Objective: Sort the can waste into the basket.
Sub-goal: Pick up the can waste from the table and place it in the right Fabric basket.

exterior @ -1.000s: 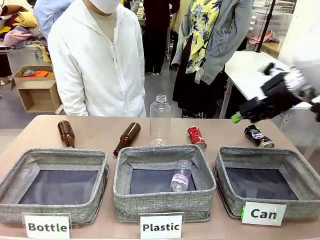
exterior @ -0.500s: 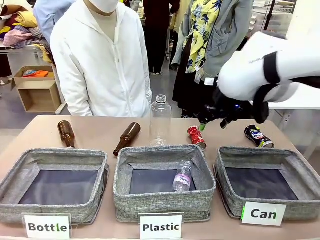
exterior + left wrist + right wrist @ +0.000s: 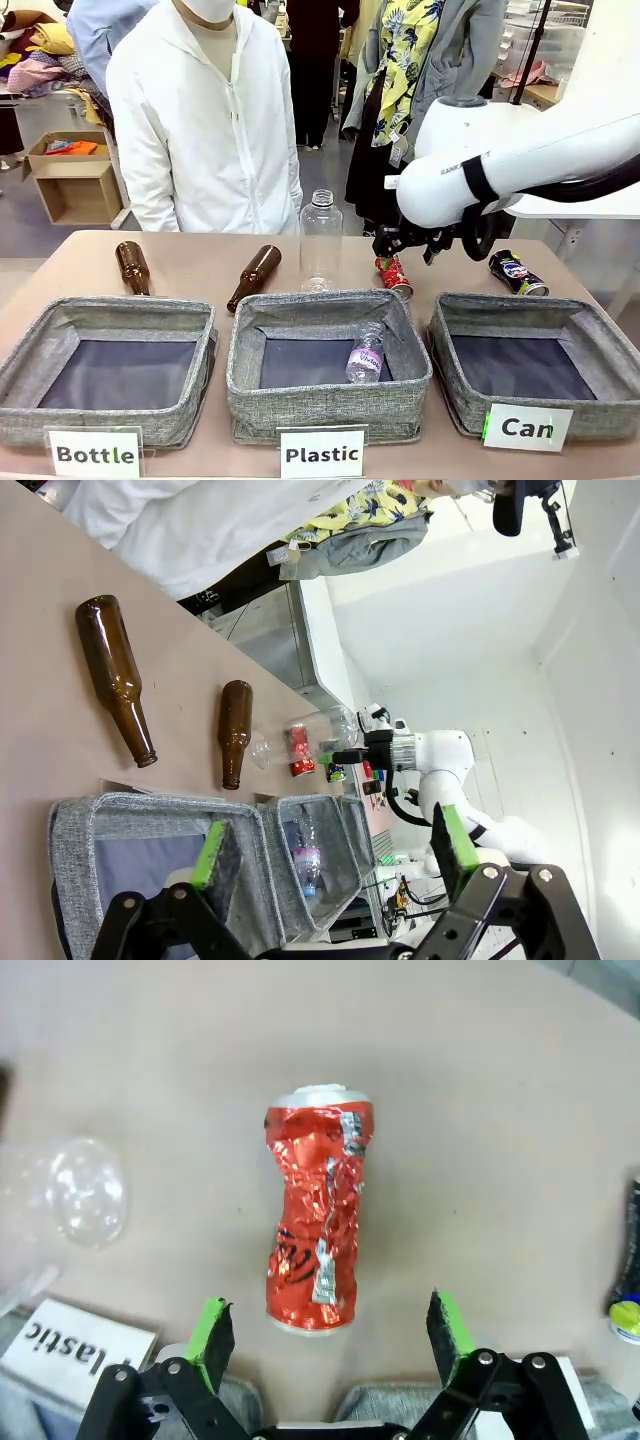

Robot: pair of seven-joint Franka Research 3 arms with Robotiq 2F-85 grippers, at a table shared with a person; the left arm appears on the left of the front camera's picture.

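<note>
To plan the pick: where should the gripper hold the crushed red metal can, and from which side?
Across its pinched middle, from above: the crushed red metal can lies on its side, its long sides facing the fingers of the open right gripper.

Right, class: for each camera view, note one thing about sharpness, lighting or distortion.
Front view: sharp and evenly lit, the floor of the Can basket in soft shade. Left wrist view: rolled sideways, the table slanting, the far white wall washed out. Right wrist view: the red can fairly crisp, the clear bottle at picture left blurred.
</note>
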